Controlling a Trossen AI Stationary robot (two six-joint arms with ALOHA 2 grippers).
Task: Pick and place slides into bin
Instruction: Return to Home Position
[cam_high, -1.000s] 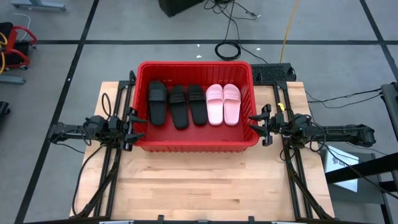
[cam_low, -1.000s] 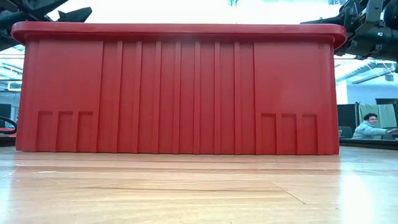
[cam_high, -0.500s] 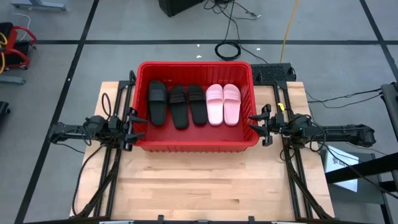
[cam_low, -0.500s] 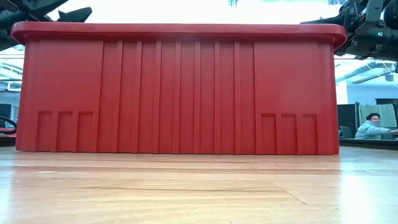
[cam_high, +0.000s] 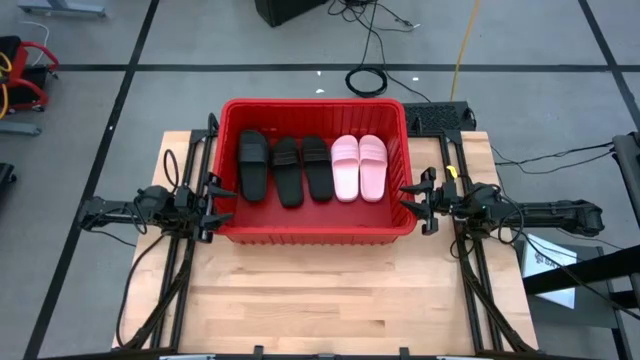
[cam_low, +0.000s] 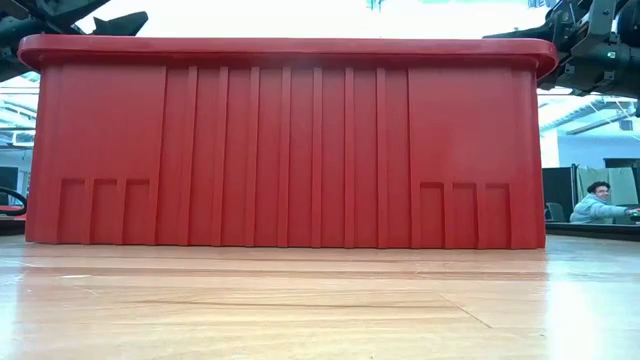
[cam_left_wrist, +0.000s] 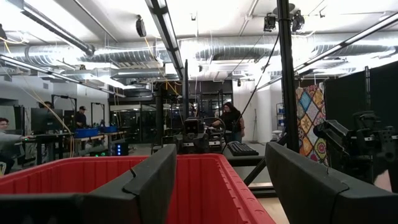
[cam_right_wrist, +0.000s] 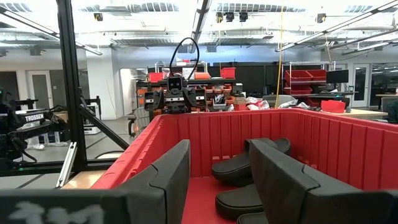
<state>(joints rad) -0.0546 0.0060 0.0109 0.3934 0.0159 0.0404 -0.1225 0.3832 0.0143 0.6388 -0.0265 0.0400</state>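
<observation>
The red bin (cam_high: 316, 232) stands at the table's far middle. On its floor lie three black slides (cam_high: 286, 170) side by side at the left and two pale pink slides (cam_high: 358, 166) at the right; a sixth slide does not show. Black slides also show in the right wrist view (cam_right_wrist: 249, 163). My left gripper (cam_high: 222, 200) hovers open and empty at the bin's left rim (cam_left_wrist: 205, 163). My right gripper (cam_high: 408, 203) hovers open and empty at the bin's right rim. In the low view the bin's front wall (cam_low: 290, 150) hides the slides.
The bare wooden tabletop (cam_high: 320, 300) stretches from the bin to the near edge. Black frame rails (cam_high: 180, 260) run along both table sides. Cables lie on the floor beyond the table (cam_high: 370, 78). People sit and stand in the room behind (cam_low: 598, 202).
</observation>
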